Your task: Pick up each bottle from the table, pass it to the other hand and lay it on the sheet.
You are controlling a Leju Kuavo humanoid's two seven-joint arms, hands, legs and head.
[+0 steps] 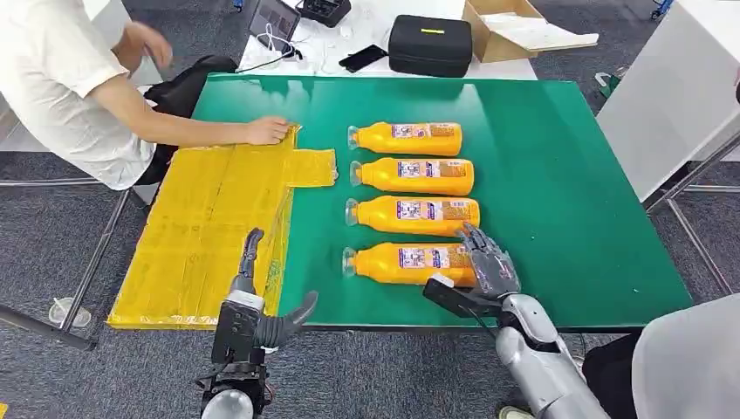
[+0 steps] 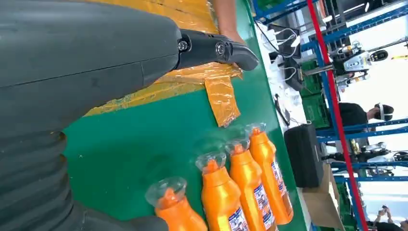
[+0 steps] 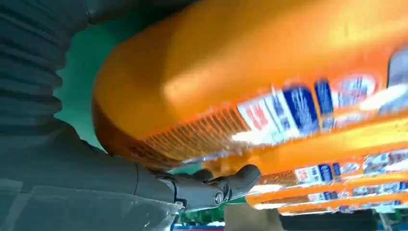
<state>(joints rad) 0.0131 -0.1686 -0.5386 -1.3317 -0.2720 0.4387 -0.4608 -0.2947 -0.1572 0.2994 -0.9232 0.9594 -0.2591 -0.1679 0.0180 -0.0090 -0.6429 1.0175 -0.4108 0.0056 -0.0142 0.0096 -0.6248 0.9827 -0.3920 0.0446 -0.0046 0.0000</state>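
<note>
Right now —
R hand (image 1: 490, 262): fingers lie over base end of nearest bottle (image 1: 410, 263); can't tell if the grip is closed.
L hand (image 1: 262, 305): holds nothing, fingers apart, over near edge of yellow sheet (image 1: 205, 236).
Bottles: four in a row, on their sides, on green worktop (image 1: 558, 192), beside sheet.
Person's hand (image 1: 266, 130): rests on sheet's far corner.

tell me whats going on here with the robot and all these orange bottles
Four orange bottles lie in a row on the green table. The robot's right hand is at the base of the nearest bottle, fingers around its end, though a firm grip can't be confirmed. Its left hand hovers open by the yellow sheet, which bears no bottles yet. A person's hand rests on the sheet's far edge.
</note>
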